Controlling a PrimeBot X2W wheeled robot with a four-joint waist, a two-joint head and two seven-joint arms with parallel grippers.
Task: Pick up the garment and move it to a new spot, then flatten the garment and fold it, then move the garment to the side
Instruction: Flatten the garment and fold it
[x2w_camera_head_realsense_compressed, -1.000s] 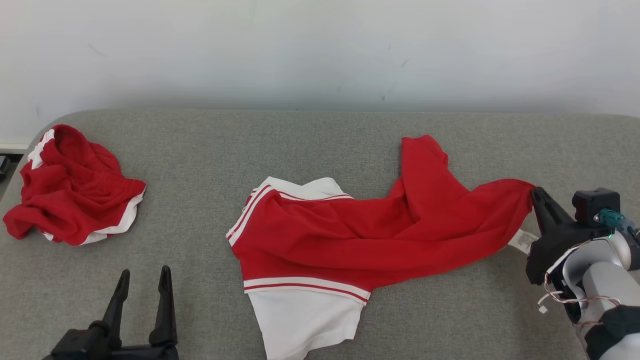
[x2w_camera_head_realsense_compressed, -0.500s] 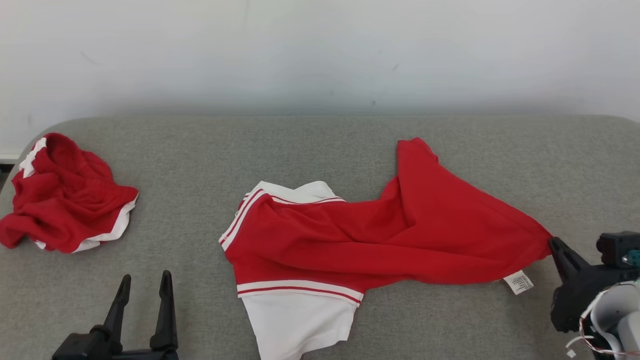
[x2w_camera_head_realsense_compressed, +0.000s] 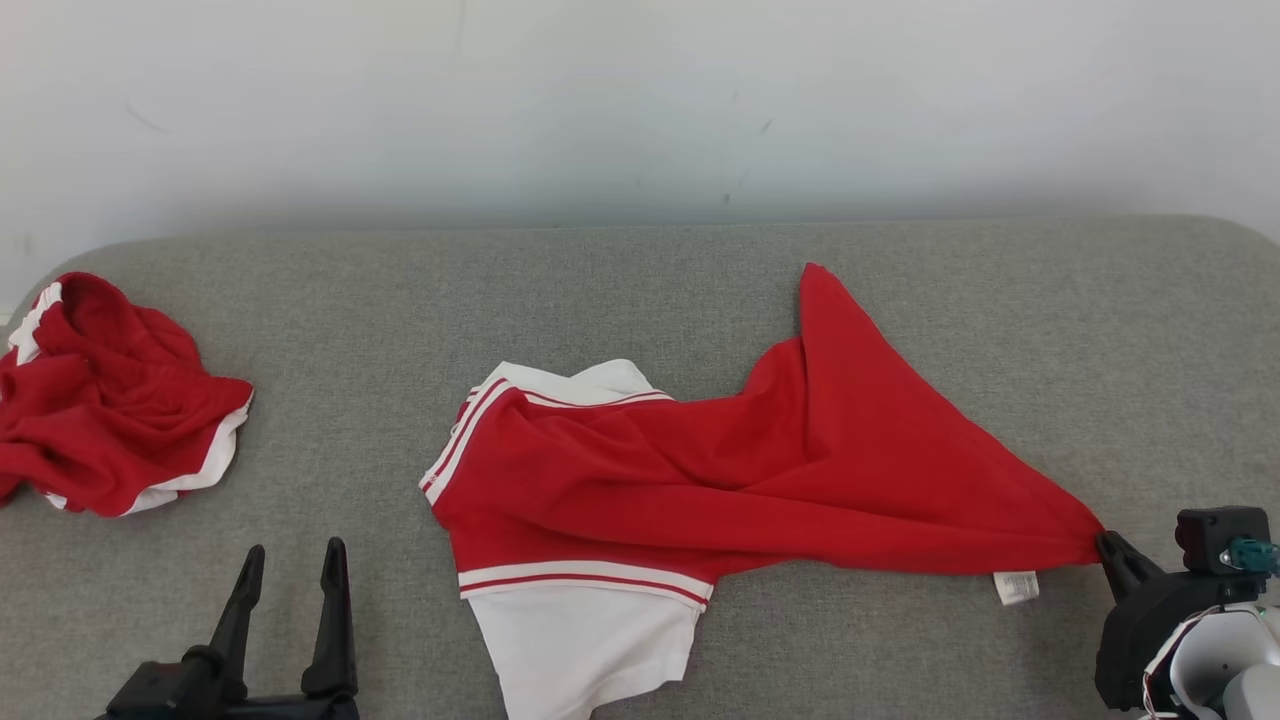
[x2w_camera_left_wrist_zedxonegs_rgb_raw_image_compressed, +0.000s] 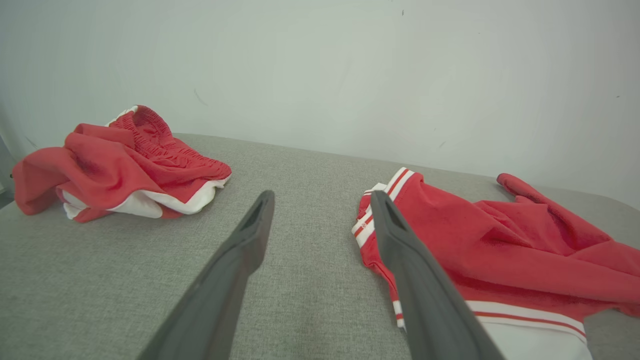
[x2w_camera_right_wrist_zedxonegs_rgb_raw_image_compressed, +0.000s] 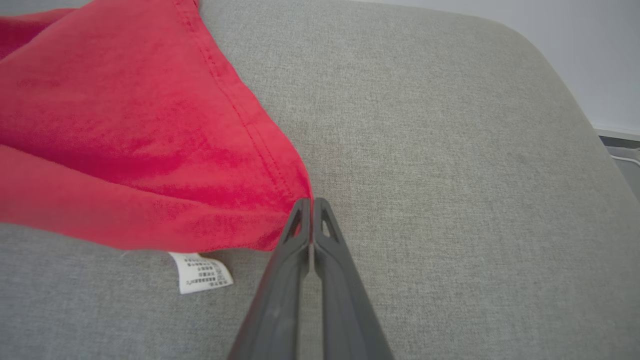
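1. Grey woven padding (x2w_camera_head_realsense_compressed: 640, 270) covers the whole work area, with a pale wall (x2w_camera_head_realsense_compressed: 640, 100) behind it. That's our stage.
2. The garment (x2w_camera_head_realsense_compressed: 720, 470), red with white striped trim and a white panel, lies mid-surface. It's drawn out toward the right into one long point. It's partly spread, yet creased and doubled over on itself. By my reading we're in the flattening stage, with the fold and the move to the side both yet to come.
3. Far left, a second red-and-white heap (x2w_camera_head_realsense_compressed: 110, 400) sits bunched up, well apart from the action.
4. The right gripper (x2w_camera_head_realsense_compressed: 1104, 541) is down low at the right edge. Its fingers are pinched tight together on the garment's red corner. The arm comes in from the lower right, its fingers angled up and left along the cloth.
5. The left gripper (x2w_camera_head_realsense_compressed: 291, 548) rests at the lower left, fingers spread wide and holding nothing. It points out over bare padding between the heap and the garment.
6. Smallest of all is a white care label (x2w_camera_head_realsense_compressed: 1015, 587), poking out under the hem just beside that pinched corner.
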